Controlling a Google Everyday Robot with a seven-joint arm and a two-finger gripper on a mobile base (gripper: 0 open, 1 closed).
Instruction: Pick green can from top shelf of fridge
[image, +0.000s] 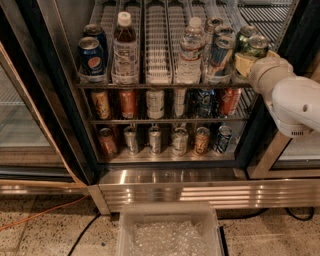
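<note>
The green can (257, 46) is sitting in the upper right of the frame, at the right end of the top shelf (156, 79) of the fridge (170, 186). The gripper (246, 63) is hanging right by its lower part. I cannot tell if the claw is wide or narrow. The can is probably feeling light, smooth and slippery, so holding its round middle seems best.

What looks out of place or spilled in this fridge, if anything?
Nothing stands out: no spill, no toppled can. The gripper is at the green can, at the right end of the top shelf; one middle lane holds nothing.
</note>
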